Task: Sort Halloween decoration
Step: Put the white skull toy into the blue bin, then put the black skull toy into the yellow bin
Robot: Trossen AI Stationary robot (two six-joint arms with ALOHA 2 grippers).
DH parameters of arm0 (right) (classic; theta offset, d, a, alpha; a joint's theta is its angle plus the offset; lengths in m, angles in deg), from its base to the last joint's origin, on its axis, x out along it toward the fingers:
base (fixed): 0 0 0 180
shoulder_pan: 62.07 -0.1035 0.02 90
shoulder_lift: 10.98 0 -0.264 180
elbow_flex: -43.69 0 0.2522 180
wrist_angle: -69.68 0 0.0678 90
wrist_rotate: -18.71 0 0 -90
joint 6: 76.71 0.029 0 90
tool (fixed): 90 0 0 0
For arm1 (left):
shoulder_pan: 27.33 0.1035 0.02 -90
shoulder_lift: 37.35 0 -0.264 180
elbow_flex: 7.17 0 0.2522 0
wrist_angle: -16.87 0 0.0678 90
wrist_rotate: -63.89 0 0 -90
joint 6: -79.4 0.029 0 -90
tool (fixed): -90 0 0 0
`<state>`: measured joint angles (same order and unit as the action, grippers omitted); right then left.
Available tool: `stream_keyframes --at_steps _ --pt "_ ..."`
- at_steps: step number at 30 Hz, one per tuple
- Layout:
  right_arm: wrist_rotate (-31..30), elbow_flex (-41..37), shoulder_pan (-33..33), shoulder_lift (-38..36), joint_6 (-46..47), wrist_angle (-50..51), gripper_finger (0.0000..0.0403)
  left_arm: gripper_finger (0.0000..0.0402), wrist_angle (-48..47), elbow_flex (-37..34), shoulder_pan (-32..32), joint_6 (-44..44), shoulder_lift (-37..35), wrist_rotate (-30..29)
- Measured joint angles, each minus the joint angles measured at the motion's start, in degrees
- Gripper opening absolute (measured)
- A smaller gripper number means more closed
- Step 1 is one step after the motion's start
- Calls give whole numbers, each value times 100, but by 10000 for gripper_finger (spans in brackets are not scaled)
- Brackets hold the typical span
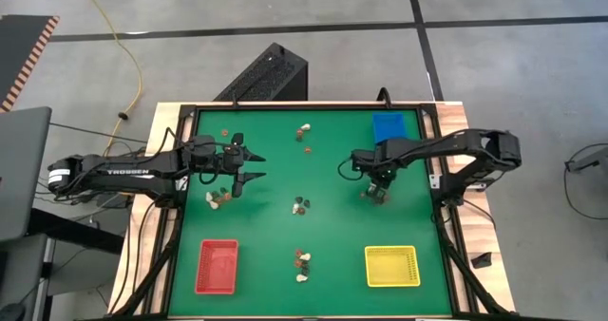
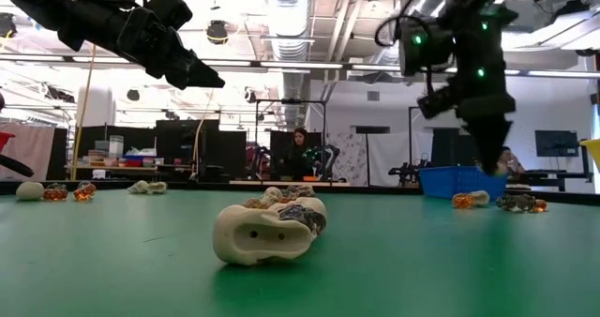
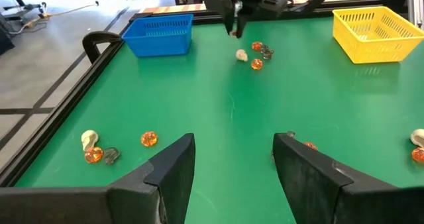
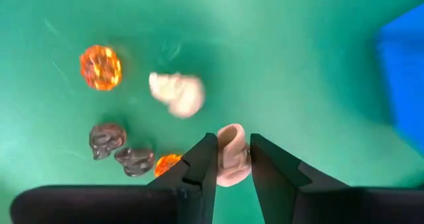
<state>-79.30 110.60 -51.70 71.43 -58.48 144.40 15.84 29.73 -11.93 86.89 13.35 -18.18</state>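
Jaws of the right gripper (image 4: 232,159) pinch 1 cream trinket (image 4: 232,154) above a cluster at the green desk's (image 1: 332,179) 3 o'clock side, near the blue tray (image 1: 389,126). Left gripper (image 1: 253,165) hovers at 9 o'clock, jaws spread, holding nothing.

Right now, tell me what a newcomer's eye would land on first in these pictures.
The right hand at the table's right side, near the blue tray, with a cream trinket between its fingers and more trinkets lying beside it. Next, the red tray and yellow tray at the near corners. The left hand hovers open at the left.
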Motion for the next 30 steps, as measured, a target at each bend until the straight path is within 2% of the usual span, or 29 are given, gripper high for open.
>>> stream_keyframes --at_steps 5,9,14,19,24,30 --pt "-560 599 318 -187 -234 413 115 194 -1 0 1 0 2 0" --pt "-982 974 821 -225 -620 494 115 194 -2 0 2 -2 2 0" --pt "-1001 1051 1776 -140 -1201 190 115 194 -2 0 2 -68 2 2" --pt "-999 1051 2673 49 -1328 163 122 194 -13 0 2 -74 0 2" --pt "-992 1049 3164 123 -1419 70 146 194 -36 0 2 -79 0 2" --pt "-990 1049 3215 120 -1570 16 203 194 -40 0 2 -72 0 -24"
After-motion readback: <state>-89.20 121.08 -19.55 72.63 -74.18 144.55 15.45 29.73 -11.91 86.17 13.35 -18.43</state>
